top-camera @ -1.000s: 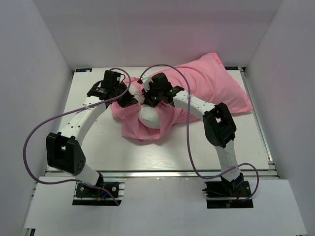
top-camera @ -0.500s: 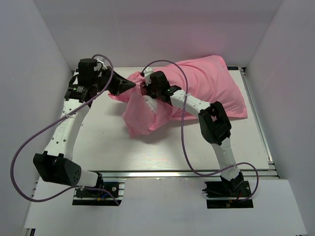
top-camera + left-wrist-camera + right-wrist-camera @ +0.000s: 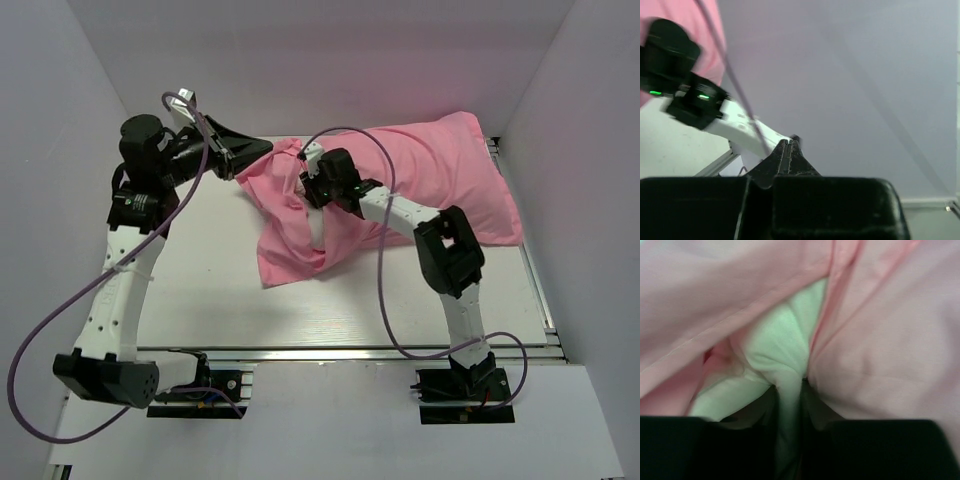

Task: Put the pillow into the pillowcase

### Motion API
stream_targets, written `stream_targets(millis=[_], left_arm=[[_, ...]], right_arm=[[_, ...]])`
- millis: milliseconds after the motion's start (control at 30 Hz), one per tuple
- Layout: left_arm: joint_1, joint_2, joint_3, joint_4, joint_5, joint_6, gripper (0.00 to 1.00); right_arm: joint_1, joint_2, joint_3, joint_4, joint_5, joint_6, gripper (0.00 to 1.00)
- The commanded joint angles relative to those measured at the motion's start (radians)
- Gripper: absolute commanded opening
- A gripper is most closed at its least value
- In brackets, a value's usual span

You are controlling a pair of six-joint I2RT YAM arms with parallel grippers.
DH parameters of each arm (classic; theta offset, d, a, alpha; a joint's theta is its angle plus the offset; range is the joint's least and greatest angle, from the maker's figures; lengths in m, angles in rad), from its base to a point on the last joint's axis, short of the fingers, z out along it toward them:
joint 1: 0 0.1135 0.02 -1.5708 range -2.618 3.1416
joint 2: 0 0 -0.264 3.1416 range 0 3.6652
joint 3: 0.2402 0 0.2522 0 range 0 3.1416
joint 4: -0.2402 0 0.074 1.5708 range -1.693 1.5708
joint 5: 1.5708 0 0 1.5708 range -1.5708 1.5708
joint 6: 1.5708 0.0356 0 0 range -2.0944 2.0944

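Stuffing so far: by my reading the job is well past halfway. The pillowcase (image 3: 430, 175) beyond the right pincer (image 3: 316, 183) is plump and filled, and only one white end of the pillow (image 3: 775, 347) shows.
Left to do: push that last white end inside, then draw the slack pink hem over it so nothing white shows.
Right pincer: narrow, nipped on a fold of the white pillow cloth that runs straight between its fingers.
Around the right pincer: pink cloth lies on both sides of it and across above it. The white end sits directly ahead of it, right at the mouth.
Left pincer (image 3: 250, 158): fingertips pressed together and raised above the table (image 3: 200, 270). From overhead the pink hem reaches up to its tips, but its own camera shows no cloth between them. It does not grip the hem.
Pillow's place: ahead of the right pincer and off to the side of the left one, mostly hidden inside the case.
Long axis: case and pillow run across the table, from the mouth between the two pincers away past the right pincer to the closed end.
Mouth points: towards the left pincer. A loose flap falls from the right pincer towards the arm bases.
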State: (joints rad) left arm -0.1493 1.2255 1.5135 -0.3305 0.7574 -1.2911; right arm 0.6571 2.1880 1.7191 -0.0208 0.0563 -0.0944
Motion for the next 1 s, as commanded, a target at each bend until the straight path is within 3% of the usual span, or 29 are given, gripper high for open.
stream_targets(millis=[0,33,67,133,233,267,400,500,600,700,833,967], left_arm=[[0.020,0.055,-0.065,-0.056,-0.052,0.050,0.00],[0.027,0.058,-0.073,-0.095,-0.073,0.114,0.00],[0.028,0.065,-0.070,-0.146,-0.102,0.159,0.00],[0.030,0.080,-0.061,-0.293,-0.192,0.279,0.00],[0.030,0.083,-0.053,-0.442,-0.298,0.405,0.08],[0.027,0.075,-0.085,-0.465,-0.312,0.418,0.16],[-0.027,0.002,-0.231,-0.418,-0.342,0.412,0.33],[-0.145,-0.006,-0.305,-0.372,-0.375,0.362,0.38],[-0.264,0.041,-0.323,-0.335,-0.423,0.334,0.41],[-0.344,0.104,-0.332,-0.312,-0.483,0.326,0.45],[-0.395,0.204,-0.326,-0.259,-0.512,0.332,0.47],[-0.430,0.336,-0.244,-0.254,-0.570,0.365,0.48]], right_arm=[[-0.071,-0.137,-0.159,-0.168,-0.358,-0.118,0.39],[-0.083,-0.186,-0.191,-0.154,-0.424,-0.137,0.58],[-0.106,-0.274,-0.240,-0.128,-0.484,-0.163,0.65],[-0.114,-0.344,-0.245,-0.128,-0.503,-0.207,0.71],[-0.149,-0.456,-0.178,-0.217,-0.567,-0.243,0.72],[-0.163,-0.474,-0.141,-0.267,-0.605,-0.252,0.71],[-0.178,-0.556,-0.130,-0.315,-0.686,-0.260,0.70],[-0.180,-0.597,-0.162,-0.343,-0.694,-0.303,0.70],[-0.182,-0.608,-0.222,-0.451,-0.687,-0.485,0.72],[-0.182,-0.631,-0.352,-0.470,-0.621,-0.602,0.79],[-0.182,-0.685,-0.481,-0.352,-0.518,-0.584,0.80],[-0.182,-0.683,-0.500,-0.346,-0.484,-0.542,0.80]])
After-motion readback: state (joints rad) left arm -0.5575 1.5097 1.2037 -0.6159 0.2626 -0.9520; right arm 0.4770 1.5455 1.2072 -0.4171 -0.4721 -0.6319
